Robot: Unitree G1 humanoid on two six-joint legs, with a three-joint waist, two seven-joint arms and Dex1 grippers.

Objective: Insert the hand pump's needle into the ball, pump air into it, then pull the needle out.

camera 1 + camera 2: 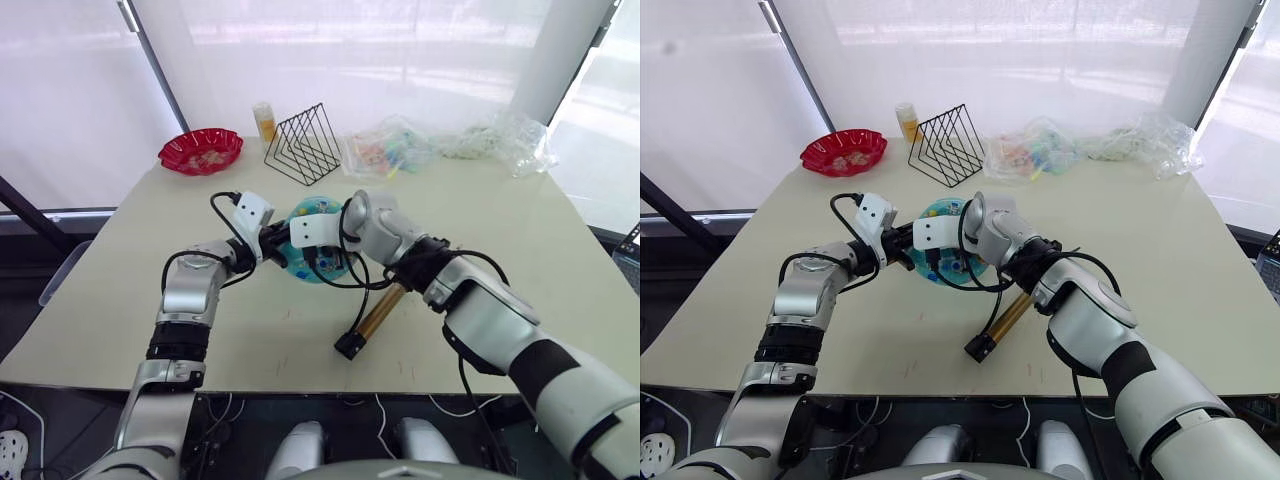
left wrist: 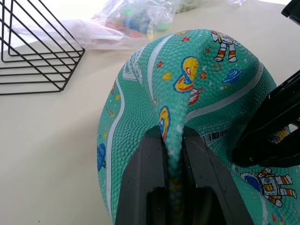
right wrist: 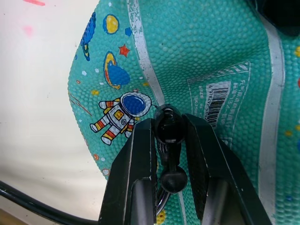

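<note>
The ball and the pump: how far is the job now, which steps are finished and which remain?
Done: the left gripper pinches a fold of the soft ball, holding it steady. In hand: the right gripper grips the hose's black end fitting pressed against the ball; the needle itself is hidden, so insertion cannot be confirmed. Left: the hand pump lies on the table with nothing holding it, so pumping and pulling out remain.

Beige table carries ball, pump, dish, rack.
</note>
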